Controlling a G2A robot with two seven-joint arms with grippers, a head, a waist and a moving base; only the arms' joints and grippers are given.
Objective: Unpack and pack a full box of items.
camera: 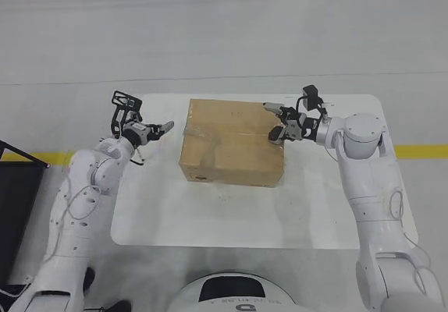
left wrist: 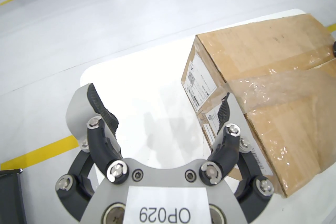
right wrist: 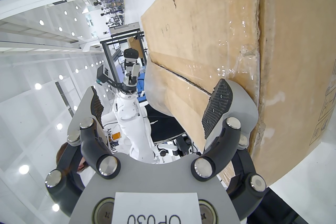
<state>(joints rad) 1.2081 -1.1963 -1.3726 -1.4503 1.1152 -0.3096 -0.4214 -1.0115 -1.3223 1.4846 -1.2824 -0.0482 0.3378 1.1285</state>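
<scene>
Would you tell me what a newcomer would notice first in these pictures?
A taped cardboard box sits closed in the middle of the white table. The left end effector is open beside its left end. The right end effector is open at its right end, one finger over the top edge.

The cardboard box (camera: 232,140) is brown, rectangular and closed, its two top flaps meeting in a seam that runs along its length. Wrinkled clear tape (left wrist: 275,86) covers the seam and folds down over the short ends. White printed labels (left wrist: 199,86) are stuck on the short end nearer the left arm, and the opposite end carries black handling marks (right wrist: 324,117). It sits flat on the white table (camera: 208,218), midway across and toward the far edge
</scene>
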